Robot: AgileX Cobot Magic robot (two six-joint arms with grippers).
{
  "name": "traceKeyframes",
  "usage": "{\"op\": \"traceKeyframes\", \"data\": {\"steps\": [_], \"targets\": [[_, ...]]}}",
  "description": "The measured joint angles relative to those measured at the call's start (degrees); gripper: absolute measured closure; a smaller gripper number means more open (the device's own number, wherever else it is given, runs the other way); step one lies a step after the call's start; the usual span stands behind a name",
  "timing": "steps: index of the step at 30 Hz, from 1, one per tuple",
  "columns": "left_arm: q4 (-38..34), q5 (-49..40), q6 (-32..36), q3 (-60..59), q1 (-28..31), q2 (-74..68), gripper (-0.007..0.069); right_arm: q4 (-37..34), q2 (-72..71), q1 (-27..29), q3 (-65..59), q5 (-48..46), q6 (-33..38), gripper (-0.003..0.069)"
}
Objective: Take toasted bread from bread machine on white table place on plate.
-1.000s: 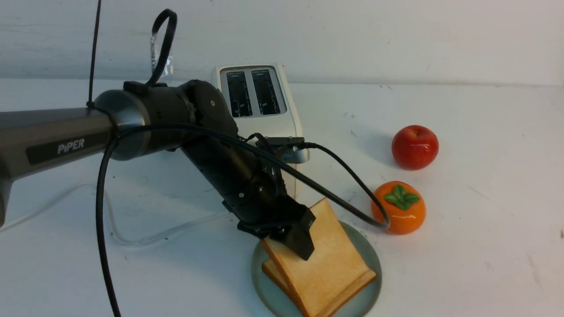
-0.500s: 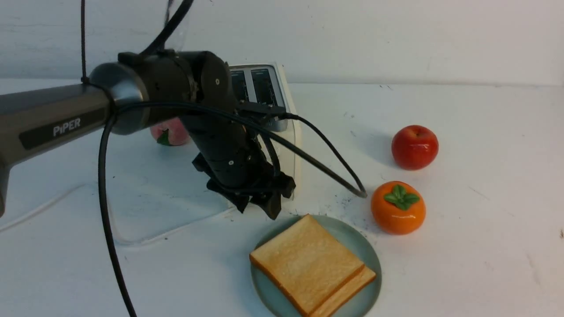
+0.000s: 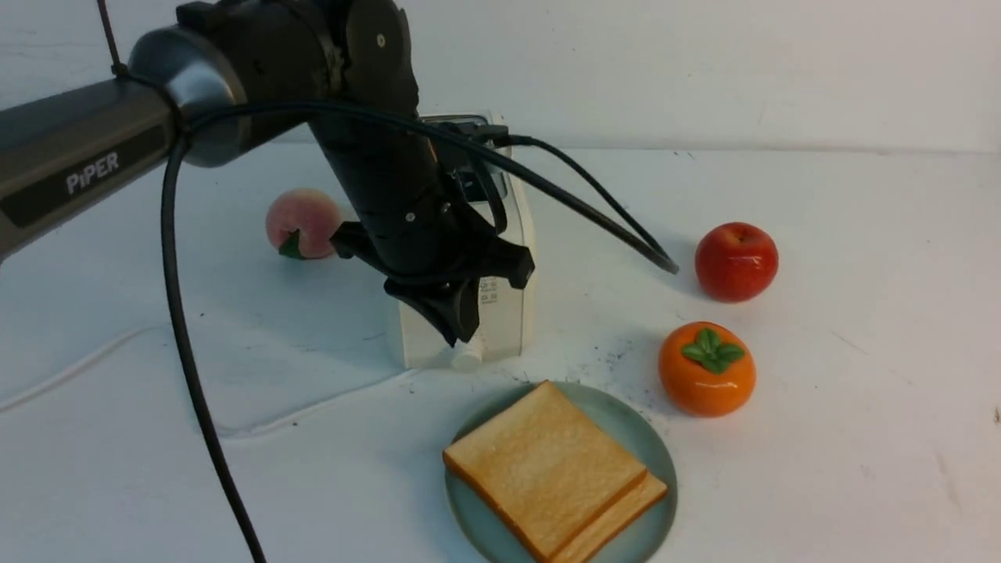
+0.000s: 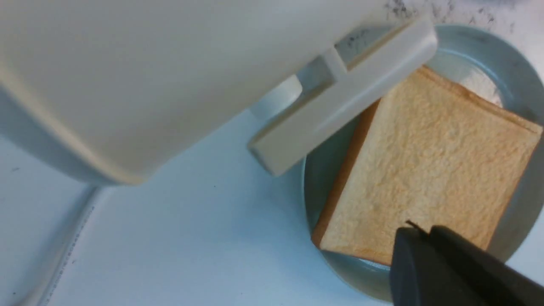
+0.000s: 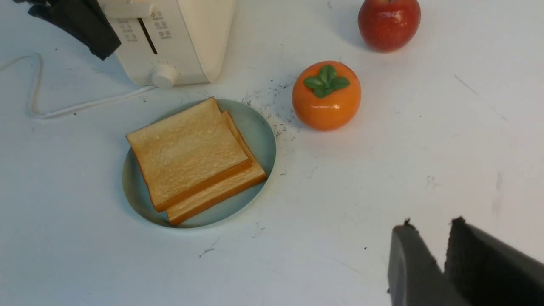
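Note:
Two slices of toasted bread lie stacked flat on the plate (image 3: pixel 663 461), the upper one (image 3: pixel 545 467) shifted off the lower one (image 3: pixel 622 514). My left gripper (image 3: pixel 461 332) hangs shut and empty in front of the bread machine (image 3: pixel 508 313), above the white table (image 3: pixel 860 438). In the left wrist view its closed fingertips (image 4: pixel 420 231) show over the toast (image 4: pixel 429 165) and plate (image 4: pixel 512 80), beside the toaster (image 4: pixel 170 63). My right gripper (image 5: pixel 431 224) hovers over bare table, slightly open and empty, well away from the plate (image 5: pixel 264 140) and toast (image 5: pixel 187 148).
A peach (image 3: pixel 303 223) sits left of the toaster. A red apple (image 3: pixel 736 260) and an orange persimmon (image 3: pixel 706 367) stand right of the plate. The toaster's white cord (image 3: pixel 109 353) trails left across the table. My left arm's black cable (image 3: pixel 594 207) loops toward the apple.
My left gripper let go of the upper slice, which dropped flat onto the lower one. The gripper then rose back toward the toaster and shut.

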State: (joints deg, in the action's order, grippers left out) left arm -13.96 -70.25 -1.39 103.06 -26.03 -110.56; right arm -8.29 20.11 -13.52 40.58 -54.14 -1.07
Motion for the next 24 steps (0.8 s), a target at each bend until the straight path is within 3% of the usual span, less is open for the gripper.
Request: {"op": "traceKeyframes", "data": {"steps": [7, 16, 24], "targets": [[0.67, -0.50, -0.07, 0.67, 0.00, 4.89, 0.0638, 0.10, 0.00, 0.00, 0.00, -2.21, 0.00, 0.0518], [0.69, -1.30, -0.32, 0.77, 0.00, 15.16, 0.0638, -0.23, 0.00, 0.00, 0.00, -12.73, -0.07, 0.0518], [0.69, -1.62, -0.44, 0.84, 0.00, 23.31, 0.0638, -0.44, 0.00, 0.00, 0.00, -10.87, -0.06, 0.0518]]}}
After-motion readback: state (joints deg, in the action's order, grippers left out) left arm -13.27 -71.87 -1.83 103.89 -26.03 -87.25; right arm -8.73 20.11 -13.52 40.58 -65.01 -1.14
